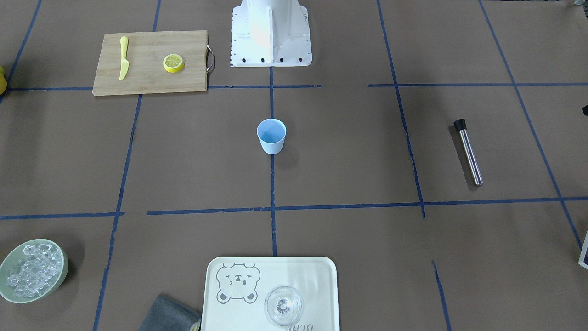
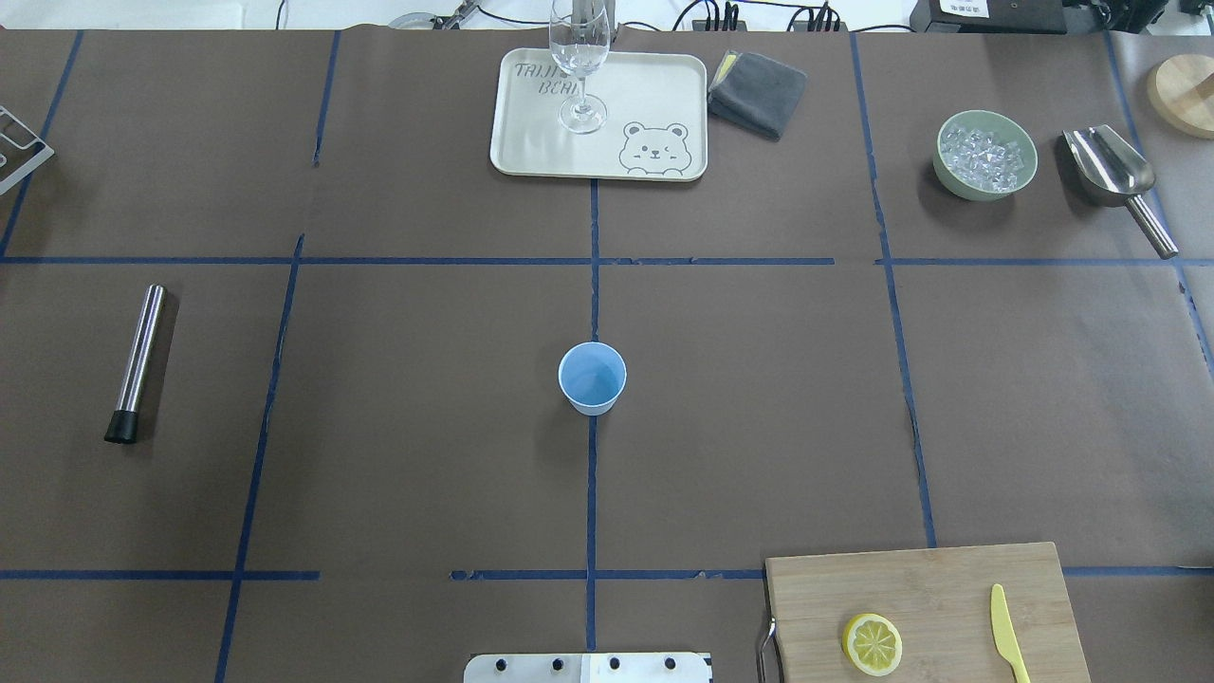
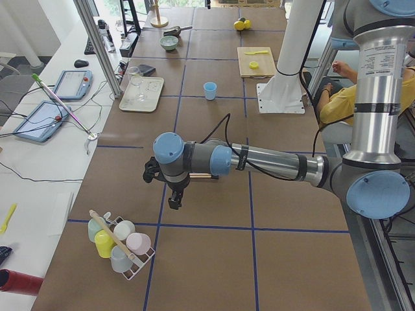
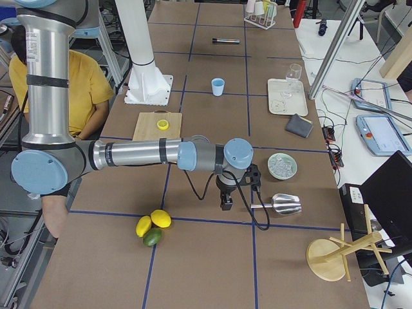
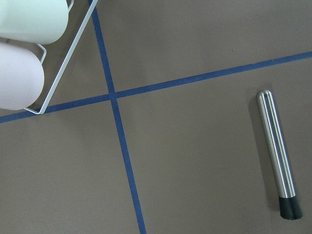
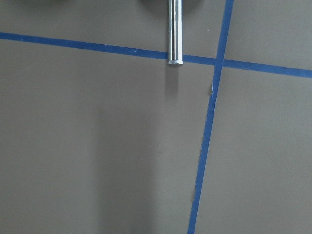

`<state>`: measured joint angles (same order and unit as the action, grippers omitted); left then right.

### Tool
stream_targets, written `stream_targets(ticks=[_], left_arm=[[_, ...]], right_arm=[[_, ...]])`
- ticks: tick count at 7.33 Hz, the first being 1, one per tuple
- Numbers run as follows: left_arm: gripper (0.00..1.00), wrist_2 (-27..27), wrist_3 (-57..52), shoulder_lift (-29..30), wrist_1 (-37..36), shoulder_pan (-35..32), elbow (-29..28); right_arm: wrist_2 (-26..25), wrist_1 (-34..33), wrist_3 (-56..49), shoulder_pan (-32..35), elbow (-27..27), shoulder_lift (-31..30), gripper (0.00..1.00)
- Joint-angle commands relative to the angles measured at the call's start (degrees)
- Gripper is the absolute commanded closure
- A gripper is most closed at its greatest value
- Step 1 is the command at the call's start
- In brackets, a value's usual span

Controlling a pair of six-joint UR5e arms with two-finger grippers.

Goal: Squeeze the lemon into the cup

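One lemon slice (image 1: pixel 173 62) lies flat on the wooden cutting board (image 1: pixel 151 78), also in the overhead view (image 2: pixel 873 644); I see no second slice. The light-blue cup (image 1: pixel 271 135) stands upright and empty at the table's middle (image 2: pixel 592 378). My left gripper (image 3: pixel 172 205) hangs over the table's left end, far from both; it shows only in the exterior left view, and it is open. My right gripper (image 4: pixel 226 206) hangs over the right end near the metal scoop (image 4: pixel 280 204); it is open too.
A yellow knife (image 2: pixel 1007 634) lies on the board. A steel muddler (image 2: pixel 136 363) lies at the left. A tray (image 2: pixel 654 95) holds a clear glass (image 2: pixel 579 66). Nearby are a grey cloth (image 2: pixel 757 93), a bowl of ice (image 2: pixel 984 155) and a cup rack (image 3: pixel 120 243).
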<state>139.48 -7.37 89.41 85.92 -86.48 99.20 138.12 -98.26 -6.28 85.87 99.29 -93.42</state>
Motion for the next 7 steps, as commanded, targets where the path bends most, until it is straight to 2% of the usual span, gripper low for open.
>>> stream_targets(ticks=[1, 2, 3, 4, 5, 6, 7], left_arm=[[0.00, 0.0, -0.1, 0.2, -0.3, -0.1, 0.9], [0.00, -1.4, -0.1, 0.1, -0.2, -0.1, 2.3], [0.00, -2.6, 0.1, 0.1, -0.2, -0.1, 0.9], [0.00, -3.2, 0.1, 0.1, -0.2, -0.2, 1.7], [0.00, -3.0, 0.3, 0.2, -0.2, -0.1, 1.4], [0.00, -2.6, 1.2, 0.4, -0.5, -0.1, 1.1], [0.00, -2.7, 5.0, 0.5, -0.7, -0.2, 1.6]], right_arm=[[-0.1, 0.0, -0.1, 0.0, -0.1, 0.0, 0.00], [-0.2, 0.0, -0.1, -0.2, -0.1, 0.0, 0.00], [-0.2, 0.2, 0.0, -0.3, -0.1, 0.1, 0.00], [-0.4, 3.7, 0.2, -0.4, -1.3, 0.0, 0.00], [-0.3, 8.6, 1.8, -0.4, -4.7, 0.0, 0.00], [-0.3, 14.3, 6.3, -0.4, -7.0, 0.0, 0.00], [-0.3, 17.1, 9.0, -0.6, -7.3, 0.0, 0.00]])
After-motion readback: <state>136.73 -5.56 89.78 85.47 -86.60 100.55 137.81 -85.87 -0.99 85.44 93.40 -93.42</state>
